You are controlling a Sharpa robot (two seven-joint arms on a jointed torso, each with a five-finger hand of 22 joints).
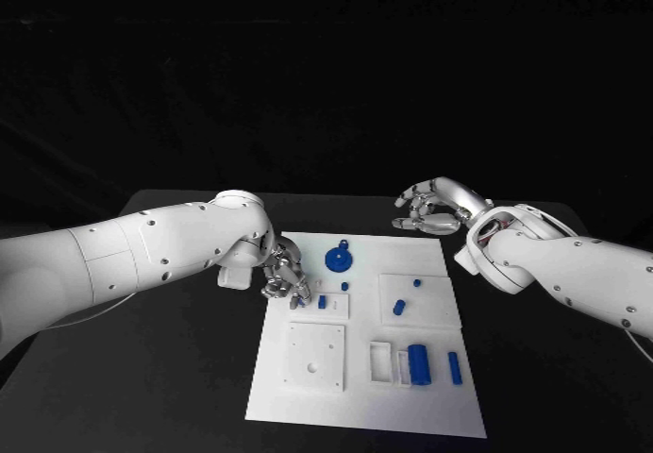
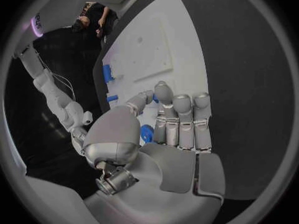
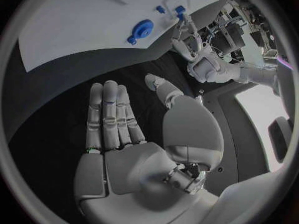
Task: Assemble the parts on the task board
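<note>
Black table spreads under both arms, with the white board lying in its middle. At the board's left edge the left hand points down, its fingers drawn close together over a small blue part beside a little white square block; whether they actually grip that part I cannot tell. In the left wrist view the same hand has its fingers side by side and thumb bent in, blue pieces showing past them on the board. Just right of this hand a short blue peg stands in the block, and above it lies a round blue disc with a small tab. Further right a blue cylinder lies on a raised white plate, and near the front edge a thick blue cylinder and a thin blue bar rest side by side next to white blocks. The right hand hovers off the board's far right corner above the table, holding nothing, fingers loosely curled and apart; its wrist view shows the palm open with fingers straight.
</note>
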